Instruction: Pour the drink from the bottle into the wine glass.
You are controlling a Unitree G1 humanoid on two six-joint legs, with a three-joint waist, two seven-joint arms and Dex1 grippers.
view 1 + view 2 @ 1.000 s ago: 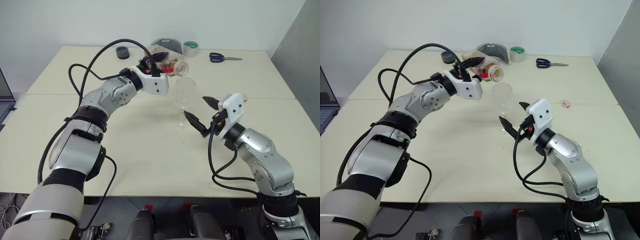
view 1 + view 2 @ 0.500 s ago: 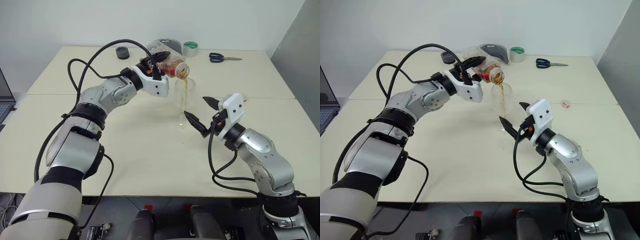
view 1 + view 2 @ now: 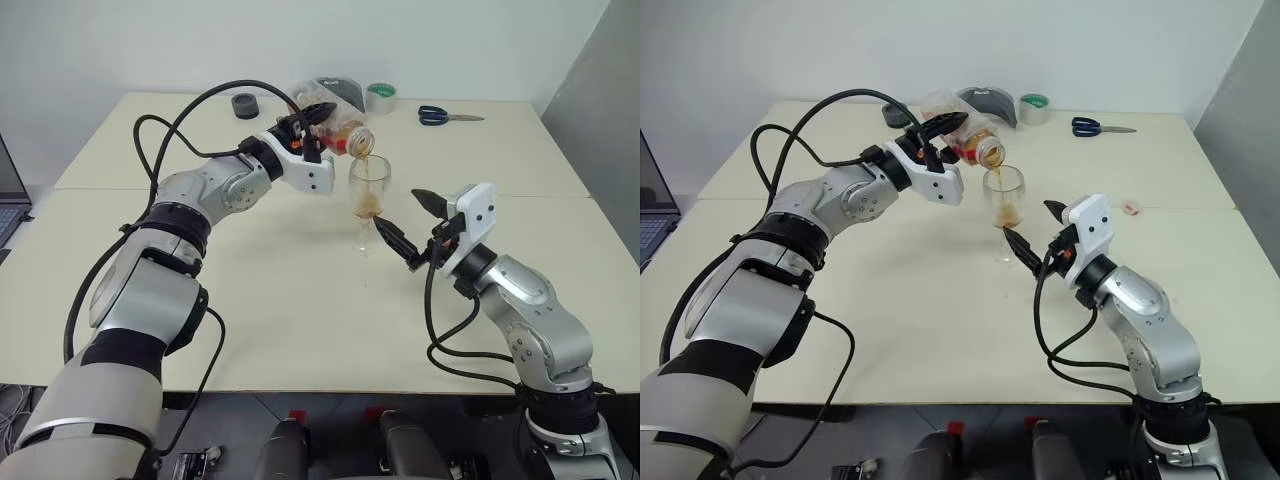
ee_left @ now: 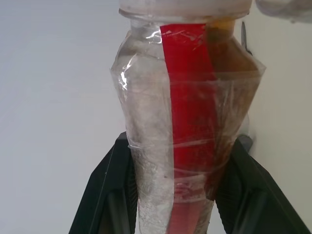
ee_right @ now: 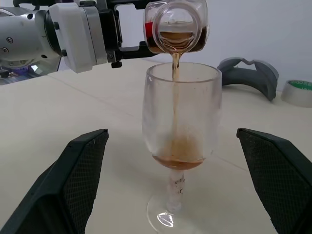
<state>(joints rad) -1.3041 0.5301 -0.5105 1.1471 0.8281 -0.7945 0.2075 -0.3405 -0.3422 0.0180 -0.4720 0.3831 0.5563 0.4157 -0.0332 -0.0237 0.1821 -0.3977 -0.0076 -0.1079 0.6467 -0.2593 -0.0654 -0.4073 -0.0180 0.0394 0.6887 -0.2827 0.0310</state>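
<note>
Bottle [image 3: 340, 133] tipped steeply, clamped between the two black fingers [image 4: 105, 190] of the left gripper [image 3: 312, 112], which is closed tight on its body. Its red label strip runs along the side facing that wrist. Its open mouth hangs just past the fingertips, directly over the rim of the glass [image 3: 368, 200]. A thin amber stream of drink [image 5: 175, 80] falls from the mouth into the bowl, and a shallow pool has gathered at the bottom of the bowl, with a faint film up the inner wall. More drink sits in the bottle's low side near the neck.

The glass stands upright on the table [image 3: 300, 300], below the left gripper and just ahead of the right gripper [image 3: 410, 225]. The right gripper's fingers [image 5: 73, 180] are spread wide and hold nothing; one stands to each side of the stem and foot, clear of the glass, roughly level with the lower bowl and stem.

Beyond the left gripper, toward the table's far edge, lie a grey curved holder [image 3: 335, 88], a roll of tape [image 3: 380, 97] and a dark ring [image 3: 245, 104]. Scissors [image 3: 448, 116] lie farther to the right, well beyond the right gripper. A laptop edge [image 3: 10, 195] shows far to the left of the left arm.
</note>
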